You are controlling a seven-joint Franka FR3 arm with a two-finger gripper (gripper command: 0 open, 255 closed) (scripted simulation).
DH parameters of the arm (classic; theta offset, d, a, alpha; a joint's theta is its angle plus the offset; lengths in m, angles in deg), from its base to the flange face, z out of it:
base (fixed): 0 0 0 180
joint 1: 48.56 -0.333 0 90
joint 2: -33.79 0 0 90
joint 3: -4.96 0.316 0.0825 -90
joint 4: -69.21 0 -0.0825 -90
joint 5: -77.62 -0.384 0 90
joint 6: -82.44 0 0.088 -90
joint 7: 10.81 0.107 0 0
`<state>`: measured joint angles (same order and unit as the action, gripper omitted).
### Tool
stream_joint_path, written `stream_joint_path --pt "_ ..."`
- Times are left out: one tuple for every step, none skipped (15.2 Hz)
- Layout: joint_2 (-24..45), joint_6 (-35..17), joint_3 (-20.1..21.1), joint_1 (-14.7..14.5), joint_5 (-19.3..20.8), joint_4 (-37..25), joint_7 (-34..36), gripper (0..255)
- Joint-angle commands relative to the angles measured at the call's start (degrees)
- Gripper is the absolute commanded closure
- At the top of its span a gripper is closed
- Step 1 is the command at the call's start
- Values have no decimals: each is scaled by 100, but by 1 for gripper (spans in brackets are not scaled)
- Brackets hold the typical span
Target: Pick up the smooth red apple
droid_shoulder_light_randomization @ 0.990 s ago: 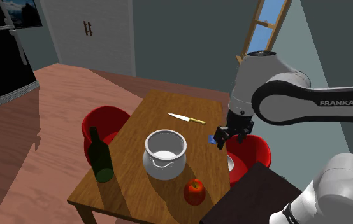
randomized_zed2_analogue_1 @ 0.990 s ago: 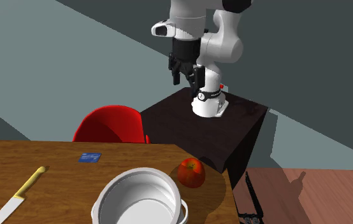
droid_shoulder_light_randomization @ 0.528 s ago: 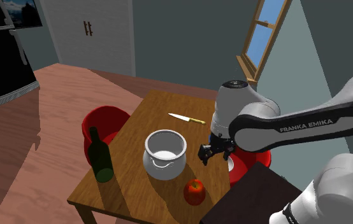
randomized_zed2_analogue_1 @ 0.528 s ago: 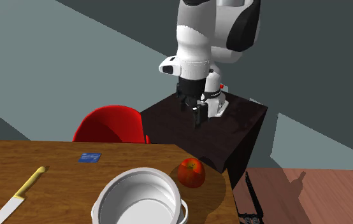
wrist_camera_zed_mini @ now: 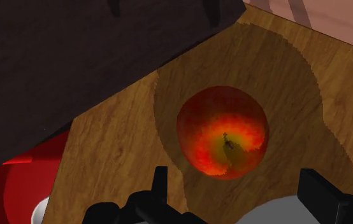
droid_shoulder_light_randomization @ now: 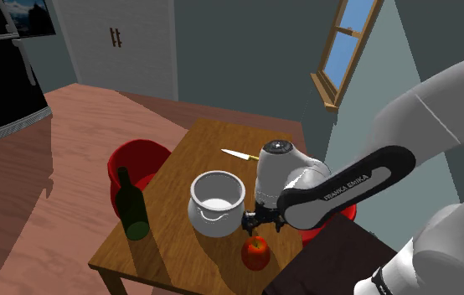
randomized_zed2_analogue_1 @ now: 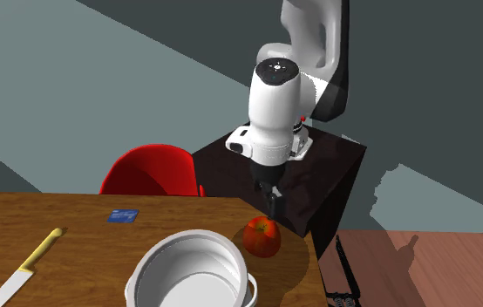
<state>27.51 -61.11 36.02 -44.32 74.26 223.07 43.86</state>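
Hovering just above the apple [randomized_zed2_analogue_1: 261, 236], the pincer [randomized_zed2_analogue_1: 271, 202] points down with its fingers [wrist_camera_zed_mini: 160, 184] apart, neither touching the fruit. In the shoulder view the apple sits near the tabletop's [droid_shoulder_light_randomization: 180, 159] 5 o'clock corner, close to the edge. The dark stand [droid_shoulder_light_randomization: 331, 260] lies just past that edge at the apple's 4 o'clock. The white pot [droid_shoulder_light_randomization: 216, 204] stands near at 11 o'clock, with bare wood between them.
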Motion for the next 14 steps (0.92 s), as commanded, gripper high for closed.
stream_joint_path --pt "565 -337 105 111 471 -140 600 0" --pt "669 -427 85 111 580 -136 680 0" --pt "774 -516 68 114 695 -135 764 0" --pt "880 -602 48 116 817 -136 853 0" --pt "987 -687 23 116 946 -138 946 0" --pt "1096 -770 -9 111 1079 -143 1043 0" --pt "1204 -851 -47 101 1218 -150 1143 0" --pt "1313 -930 -94 83 1359 -160 1245 0" --pt "1376 -975 -126 68 1441 -166 1305 0" --pt "1376 -975 -129 65 1440 -166 1304 0" --pt "1370 -973 -126 64 1433 -163 1301 255" --pt "1374 -975 -129 65 1439 -165 1303 255" --pt "1373 -974 -128 64 1438 -164 1304 255" --pt "1374 -974 -128 64 1439 -165 1304 255"
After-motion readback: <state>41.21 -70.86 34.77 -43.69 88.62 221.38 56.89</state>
